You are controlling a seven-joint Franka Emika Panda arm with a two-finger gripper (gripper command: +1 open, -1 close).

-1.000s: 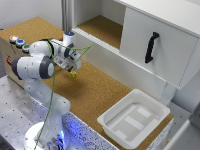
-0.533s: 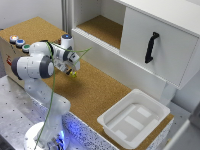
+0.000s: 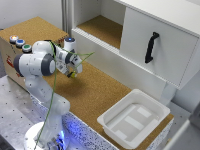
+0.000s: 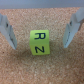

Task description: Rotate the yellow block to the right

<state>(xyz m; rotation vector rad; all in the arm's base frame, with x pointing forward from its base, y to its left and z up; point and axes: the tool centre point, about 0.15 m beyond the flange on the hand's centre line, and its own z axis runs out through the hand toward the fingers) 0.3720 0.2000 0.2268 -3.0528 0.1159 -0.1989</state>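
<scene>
Lowered slightly, hand (image 4: 40, 35) straddles yellow block (image 4: 40, 43), fingers apart, untouching.

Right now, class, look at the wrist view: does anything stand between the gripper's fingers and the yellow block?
Nothing visible does. The yellow block sits on the cork surface between the fingers of the open gripper, with bare cork on either side of it and nothing in the gaps.

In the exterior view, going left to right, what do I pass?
Three coloured round buttons → white robot arm's gripper → black vertical cabinet door handle; the white plastic tray lies right of the gripper, lower down.
</scene>
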